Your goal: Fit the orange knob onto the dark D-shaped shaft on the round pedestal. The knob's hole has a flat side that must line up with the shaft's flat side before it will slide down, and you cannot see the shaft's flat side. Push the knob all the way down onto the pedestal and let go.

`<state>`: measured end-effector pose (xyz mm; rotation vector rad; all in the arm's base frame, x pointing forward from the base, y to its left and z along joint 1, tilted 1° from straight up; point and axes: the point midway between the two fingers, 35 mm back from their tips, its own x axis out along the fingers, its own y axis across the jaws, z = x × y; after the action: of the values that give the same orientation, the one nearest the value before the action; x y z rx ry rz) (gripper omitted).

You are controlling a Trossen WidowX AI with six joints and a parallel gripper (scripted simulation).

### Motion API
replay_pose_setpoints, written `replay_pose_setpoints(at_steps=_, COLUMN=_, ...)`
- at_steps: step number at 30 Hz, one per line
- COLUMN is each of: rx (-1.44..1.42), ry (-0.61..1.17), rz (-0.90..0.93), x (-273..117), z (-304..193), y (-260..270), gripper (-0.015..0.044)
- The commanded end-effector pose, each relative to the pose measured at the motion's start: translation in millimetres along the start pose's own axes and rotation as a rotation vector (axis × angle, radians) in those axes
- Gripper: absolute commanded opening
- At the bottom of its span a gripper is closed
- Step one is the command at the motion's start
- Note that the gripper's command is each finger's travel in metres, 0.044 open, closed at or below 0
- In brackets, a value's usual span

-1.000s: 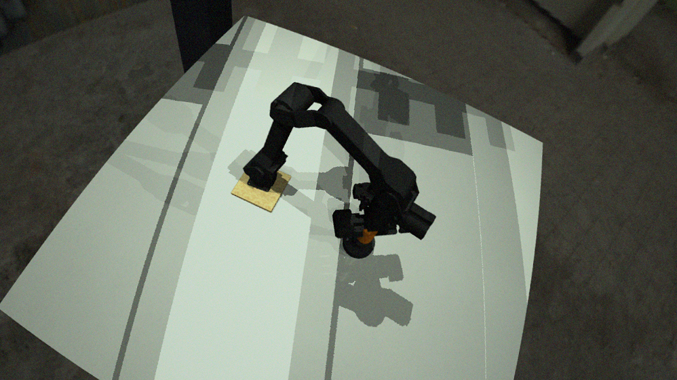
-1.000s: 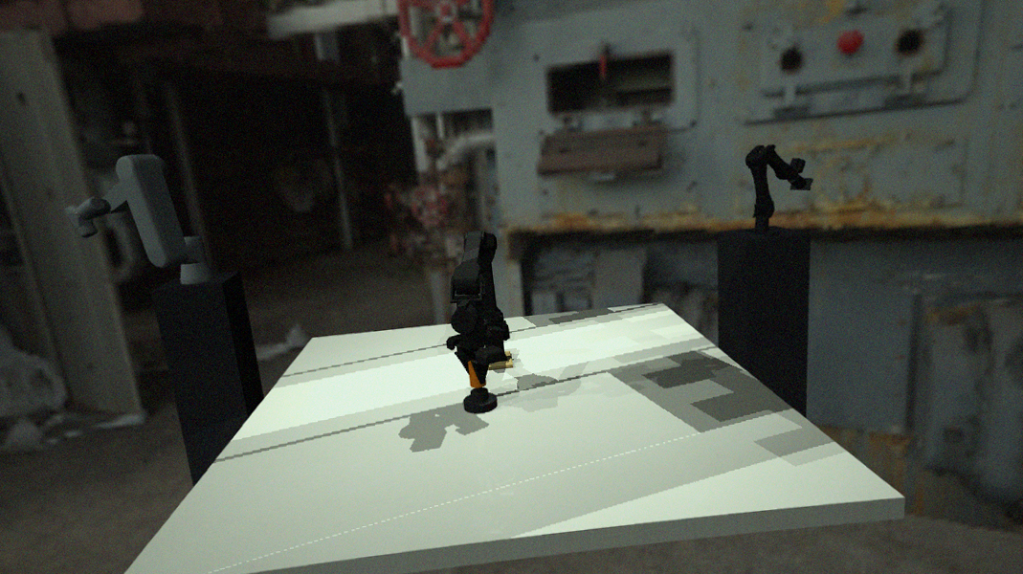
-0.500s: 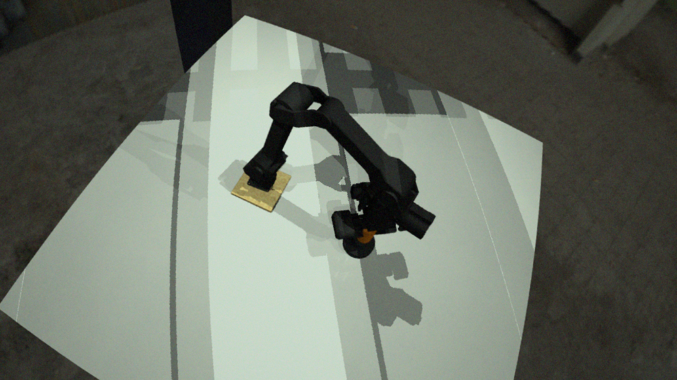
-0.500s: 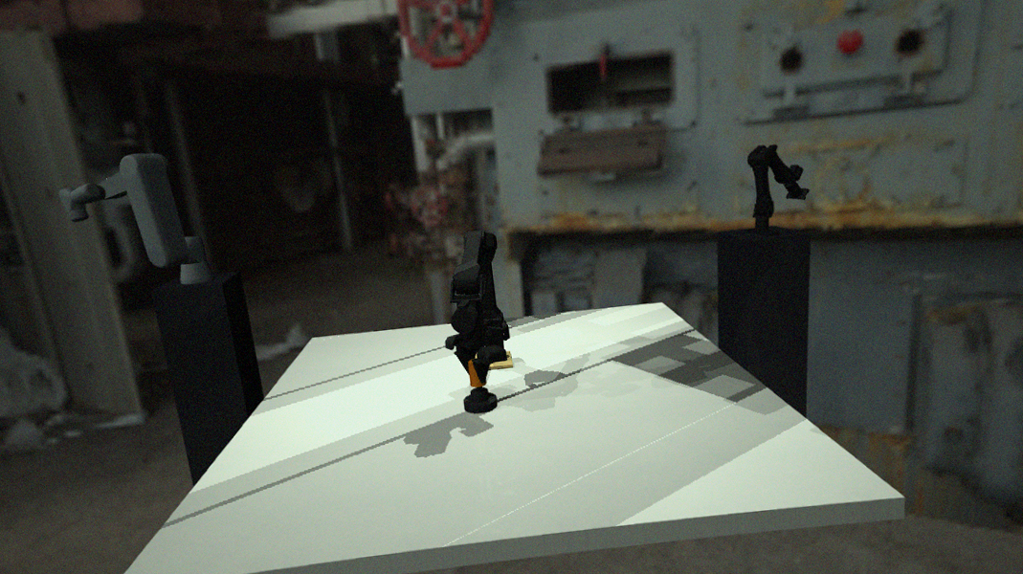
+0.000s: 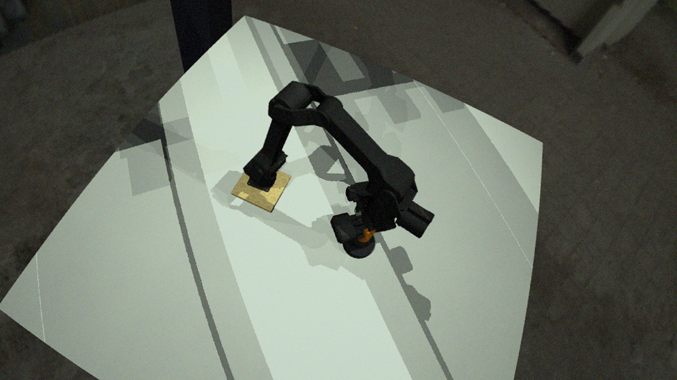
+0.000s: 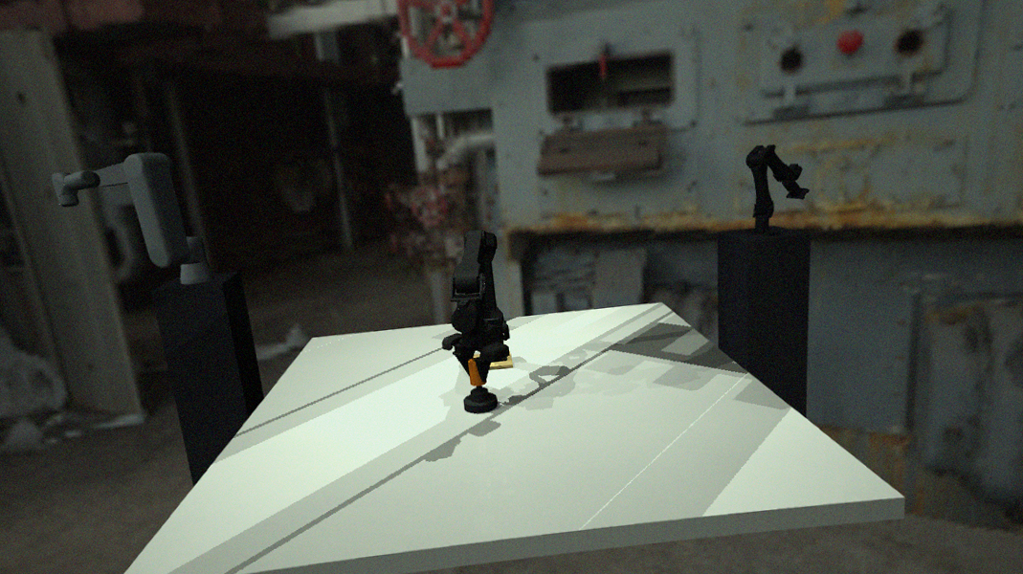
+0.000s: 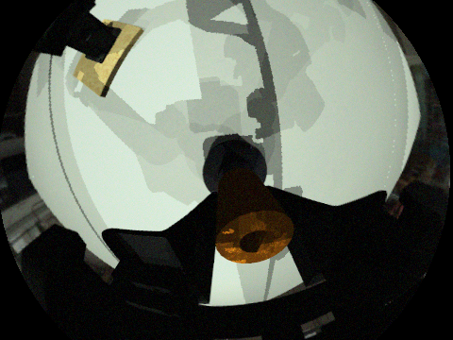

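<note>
Above the round pedestal (image 5: 358, 248) (image 6: 480, 403) (image 7: 212, 165), its rim at twelve o'clock of the orange knob (image 5: 366, 235) (image 6: 474, 372) (image 7: 252, 236) in my wrist view, my gripper (image 5: 366, 231) (image 6: 473, 365) (image 7: 241, 193) pinches the knob; best twist gently under light pressure until it drops.

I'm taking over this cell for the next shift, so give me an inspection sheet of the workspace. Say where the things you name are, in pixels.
Surface: pale table (image 5: 274, 295) (image 6: 504, 493) (image 7: 349, 142), crossed by shadows.
Job's things: orange knob (image 5: 366, 235) (image 6: 474, 373) (image 7: 255, 227) over the round pedestal (image 5: 357, 248) (image 6: 479, 402) (image 7: 212, 165), not down on its base; flat-side alignment can't be told.
Clutter: nothing seen.
Grippers: pincer (image 5: 365, 232) (image 6: 474, 370) (image 7: 241, 193) shut on the knob.
Cables: nothing seen.
Surroundings: grey arm (image 6: 157, 209) and black arm (image 6: 761, 183) on dark stands; red handwheel (image 6: 452, 63) behind.
</note>
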<state>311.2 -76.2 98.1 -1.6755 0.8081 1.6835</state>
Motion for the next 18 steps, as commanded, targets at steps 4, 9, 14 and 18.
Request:
replay_pose_setpoints(at_steps=4, rx=-0.006, ry=0.009, rz=-0.003, x=-0.5, z=-2.8, y=-1.5, gripper=0.0)
replay_pose_setpoints(at_steps=9, rx=-0.006, ry=0.009, rz=-0.003, x=0.3, z=-4.1, y=-2.5, gripper=0.0)
replay_pose_setpoints(at_steps=14, rx=-0.006, ry=0.009, rz=-0.003, x=2.6, z=-3.9, y=-2.4, gripper=0.0)
replay_pose_setpoints(at_steps=18, rx=-0.006, ry=0.009, rz=-0.003, x=3.2, z=-3.3, y=-1.9, gripper=0.0)
